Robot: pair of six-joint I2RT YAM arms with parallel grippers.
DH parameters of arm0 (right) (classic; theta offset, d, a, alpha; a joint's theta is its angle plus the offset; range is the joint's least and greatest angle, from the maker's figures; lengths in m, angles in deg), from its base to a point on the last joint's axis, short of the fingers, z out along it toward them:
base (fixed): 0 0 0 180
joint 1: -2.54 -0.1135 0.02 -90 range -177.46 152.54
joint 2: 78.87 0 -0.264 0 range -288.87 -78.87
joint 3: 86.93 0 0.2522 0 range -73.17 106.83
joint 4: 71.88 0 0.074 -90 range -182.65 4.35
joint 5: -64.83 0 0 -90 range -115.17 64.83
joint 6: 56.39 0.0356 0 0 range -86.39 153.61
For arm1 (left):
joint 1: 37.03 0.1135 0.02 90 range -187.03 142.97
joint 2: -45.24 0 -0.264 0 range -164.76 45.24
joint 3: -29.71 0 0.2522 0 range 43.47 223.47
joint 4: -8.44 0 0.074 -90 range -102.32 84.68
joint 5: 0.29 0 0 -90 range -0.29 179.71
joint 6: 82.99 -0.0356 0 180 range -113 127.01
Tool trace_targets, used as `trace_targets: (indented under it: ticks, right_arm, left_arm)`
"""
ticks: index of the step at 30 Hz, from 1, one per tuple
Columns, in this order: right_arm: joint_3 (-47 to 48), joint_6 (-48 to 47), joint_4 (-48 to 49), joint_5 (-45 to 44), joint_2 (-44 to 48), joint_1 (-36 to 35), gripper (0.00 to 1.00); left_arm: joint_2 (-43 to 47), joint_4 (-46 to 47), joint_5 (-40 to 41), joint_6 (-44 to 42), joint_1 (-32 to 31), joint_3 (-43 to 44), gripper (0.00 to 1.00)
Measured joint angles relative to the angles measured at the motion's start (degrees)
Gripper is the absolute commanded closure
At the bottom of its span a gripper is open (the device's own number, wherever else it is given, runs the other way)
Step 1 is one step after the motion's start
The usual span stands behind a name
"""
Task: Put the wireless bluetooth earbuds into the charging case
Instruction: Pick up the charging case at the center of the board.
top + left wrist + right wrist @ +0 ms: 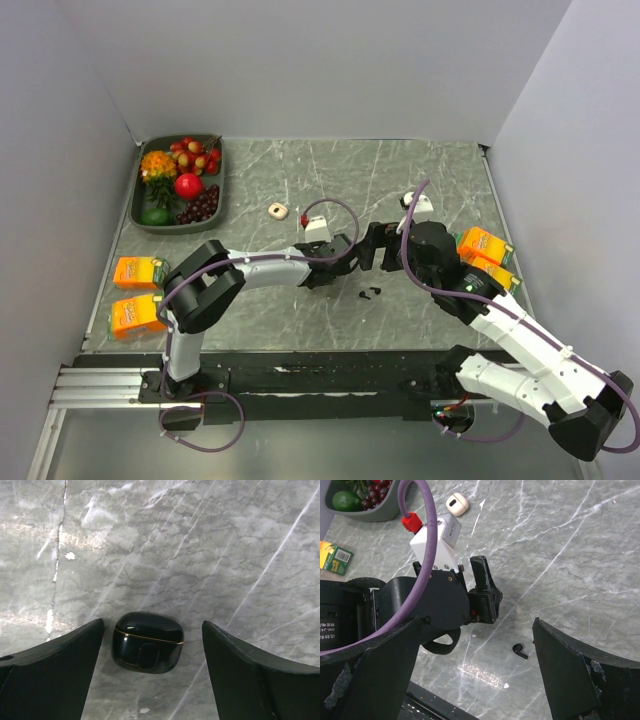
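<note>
Left end effector flanks case (marble table).

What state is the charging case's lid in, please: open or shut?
Shut: the charging case shows only a thin seam line, no gap or interior.

The grey marbled counter carries a fruit tray at upper left. Orange cartons lie at the left edge and more cartons at the right. A beige ring and two earbuds lie near centre, the charging case too.
</note>
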Motion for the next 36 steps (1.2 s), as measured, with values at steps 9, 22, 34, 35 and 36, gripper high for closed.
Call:
trace_targets:
  ticks: [9,22,34,35,36]
  right_arm:
    - [0.0,0.0,-0.3,-0.1,0.2,0.0,0.01]
    - [0.0,0.0,-0.9,-1.3,1.1,0.0,0.01]
    - [-0.1,0.0,-1.6,-1.7,1.1,0.0,0.01]
    - [-0.1,0.0,-1.6,-1.7,1.1,0.0,0.01]
    - [-0.1,0.0,-1.6,-1.7,1.1,0.0,0.01]
  left_arm:
    - [0.1,-1.9,0.8,-5.1,-0.2,-0.3,0.17]
    - [-0.8,-4.7,3.1,-8.2,-2.4,0.6,0.12]
    - [2.1,0.2,2.1,-15.2,-3.4,-4.0,0.12]
    - [2.7,0.4,1.8,-16.0,-3.5,-4.7,0.13]
    - [3.3,0.7,1.4,-17.1,-3.7,-5.4,0.14]
